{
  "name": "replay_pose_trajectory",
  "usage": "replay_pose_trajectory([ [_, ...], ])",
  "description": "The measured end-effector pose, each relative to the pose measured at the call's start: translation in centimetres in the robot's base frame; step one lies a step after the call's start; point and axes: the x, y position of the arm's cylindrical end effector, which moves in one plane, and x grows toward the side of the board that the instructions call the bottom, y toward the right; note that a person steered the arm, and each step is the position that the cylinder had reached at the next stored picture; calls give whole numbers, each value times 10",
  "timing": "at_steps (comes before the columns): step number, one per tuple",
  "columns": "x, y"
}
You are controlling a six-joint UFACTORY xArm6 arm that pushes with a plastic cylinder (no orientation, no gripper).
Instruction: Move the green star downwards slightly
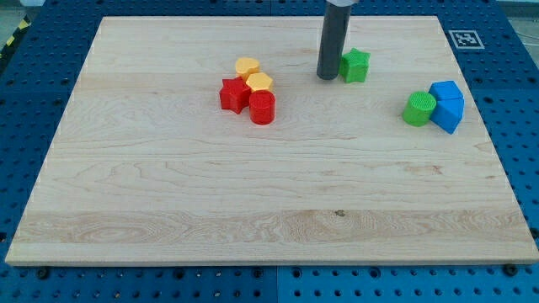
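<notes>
Eight blocks are spread over the wooden board (168, 219), and no container is to be seen. The green star (355, 65) is found near the view's top, right of centre. My tip (327, 77) is set against the star's left side, touching or just beside it. No claw is fitted, so no grip state can be told. The approach step seems to be in hand — the push is not yet made. For a downward nudge, my tip would need to be brought round above the star, then drawn briefly toward the view's bottom.
</notes>
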Motion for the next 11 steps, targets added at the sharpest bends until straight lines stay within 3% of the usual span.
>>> replay_pose_trajectory([
  [3,-46,11],
  [4,-38,44],
  [8,11,56],
  [9,12,51],
  [11,15,-12],
])
